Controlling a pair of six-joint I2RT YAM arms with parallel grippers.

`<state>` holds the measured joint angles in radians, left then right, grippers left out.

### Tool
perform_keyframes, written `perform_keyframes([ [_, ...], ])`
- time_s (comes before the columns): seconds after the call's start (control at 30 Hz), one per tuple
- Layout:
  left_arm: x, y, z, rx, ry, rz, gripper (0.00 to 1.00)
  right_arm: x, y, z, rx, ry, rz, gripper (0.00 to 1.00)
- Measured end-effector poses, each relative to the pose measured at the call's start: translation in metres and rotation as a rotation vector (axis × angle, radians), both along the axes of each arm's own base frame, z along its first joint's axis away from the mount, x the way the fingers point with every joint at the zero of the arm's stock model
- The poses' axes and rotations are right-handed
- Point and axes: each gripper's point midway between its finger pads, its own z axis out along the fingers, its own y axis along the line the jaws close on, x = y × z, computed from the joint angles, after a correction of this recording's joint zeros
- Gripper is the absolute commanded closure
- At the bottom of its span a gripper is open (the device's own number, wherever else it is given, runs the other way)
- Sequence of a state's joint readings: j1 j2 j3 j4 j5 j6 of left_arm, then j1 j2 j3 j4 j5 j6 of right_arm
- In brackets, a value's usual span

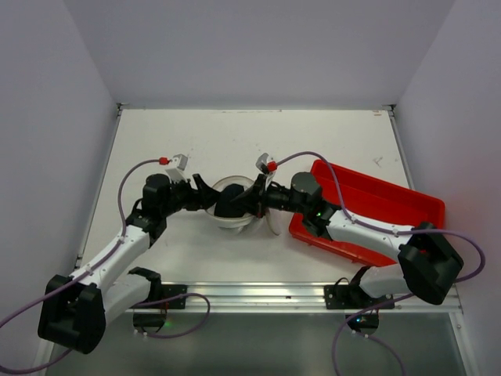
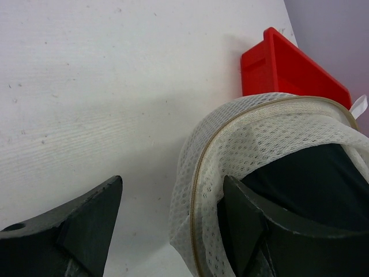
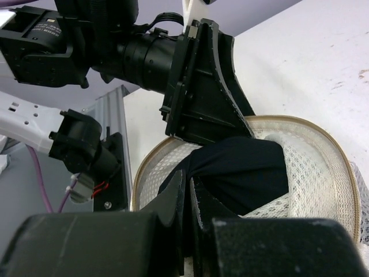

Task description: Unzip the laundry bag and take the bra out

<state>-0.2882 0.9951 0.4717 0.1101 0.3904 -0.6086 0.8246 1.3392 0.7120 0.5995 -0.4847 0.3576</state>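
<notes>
Left arm: stretched inward over the surface (image 1: 203,141); tool (image 1: 202,193) spread, straddling the laundry bag (image 2: 242,138) rim.
Right arm: tool (image 3: 187,176) pressed together, pinching the dark bra (image 3: 242,167) inside the bag.

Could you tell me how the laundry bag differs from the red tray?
The bag is round white mesh; the tray is rectangular red plastic. The bag is much smaller than the tray. The bag holds a dark bra; nothing shows in the tray. Both rest on the table.

A matte white tabletop (image 1: 235,133), lightly scuffed and speckled, sits in an alcove of plain pale lavender-grey walls (image 1: 235,47) on its left, far and right sides. A silver metal rail (image 1: 250,294) runs along its near edge. The light is soft and even.
</notes>
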Motion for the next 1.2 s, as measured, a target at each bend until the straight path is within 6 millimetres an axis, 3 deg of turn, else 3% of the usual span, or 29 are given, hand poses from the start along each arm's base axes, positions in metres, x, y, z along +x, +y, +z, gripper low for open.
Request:
perform_keyframes([
  [0.1,-0.002,-0.002,-0.001,-0.005,0.007,-0.014,0.26,0.0,0.0,0.0,0.0,0.0,0.002,1.0],
  [0.33,-0.004,0.007,0.016,0.01,-0.012,0.033,0.2,0.021,-0.014,0.0,0.04,0.009,-0.168,1.0],
  [0.6,0.026,0.02,0.068,0.054,-0.03,0.146,0.18,0.051,-0.03,-0.019,0.071,0.045,-0.374,1.0],
  [0.7,0.031,0.023,0.077,0.063,-0.033,0.164,0.16,0.061,-0.031,-0.027,0.083,0.054,-0.427,1.0],
  [0.9,0.034,0.028,0.056,0.115,0.025,0.183,0.15,0.073,-0.027,-0.057,0.06,0.103,-0.469,1.0],
  [1.07,0.028,0.028,0.024,0.142,0.099,0.163,0.14,0.076,-0.023,-0.08,0.033,0.145,-0.478,1.0],
  [1.2,0.023,0.022,0.023,0.123,0.101,0.13,0.19,0.078,-0.021,-0.085,0.031,0.163,-0.482,1.0],
])
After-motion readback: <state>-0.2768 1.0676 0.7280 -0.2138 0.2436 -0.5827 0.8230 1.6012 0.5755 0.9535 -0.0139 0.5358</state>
